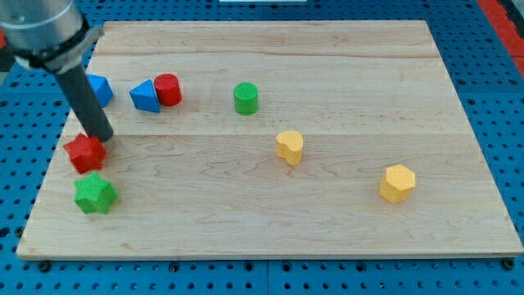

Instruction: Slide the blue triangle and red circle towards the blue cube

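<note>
The blue triangle point(146, 97) lies at the view's upper left, touching the red circle point(168, 89) on its right. The blue cube point(99, 89) sits a short gap to the left of the triangle, partly hidden behind my rod. My tip point(103, 136) rests on the board below the blue cube and just above a red star-shaped block point(85, 152), at or near its top edge. The tip is left of and below the blue triangle.
A green star point(95, 193) lies below the red star near the board's left edge. A green cylinder point(246, 98) stands right of the red circle. A yellow block point(289, 147) is mid-board and a yellow hexagon point(398, 183) at the right.
</note>
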Controlling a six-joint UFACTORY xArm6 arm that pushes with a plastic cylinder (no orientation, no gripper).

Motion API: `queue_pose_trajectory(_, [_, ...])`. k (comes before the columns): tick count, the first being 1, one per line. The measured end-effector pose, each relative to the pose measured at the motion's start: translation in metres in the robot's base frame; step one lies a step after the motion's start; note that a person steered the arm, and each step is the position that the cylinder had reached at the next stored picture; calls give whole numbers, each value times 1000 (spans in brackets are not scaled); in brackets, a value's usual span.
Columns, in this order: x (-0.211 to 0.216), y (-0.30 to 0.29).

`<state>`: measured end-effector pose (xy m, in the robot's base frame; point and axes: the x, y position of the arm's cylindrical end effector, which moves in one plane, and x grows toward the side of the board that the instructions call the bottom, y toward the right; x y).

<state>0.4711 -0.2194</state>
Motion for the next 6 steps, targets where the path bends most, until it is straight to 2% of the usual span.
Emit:
queue_pose_trajectory(1, [-10,30])
queue_pose_trajectory(2, [-26,125])
queue_pose_trajectory(3, [-83,184])
queue_pose_trajectory(4, [-131,159])
queue_pose_trajectory(5, [-143,130])
queue_pose_trajectory(6, [-121,94])
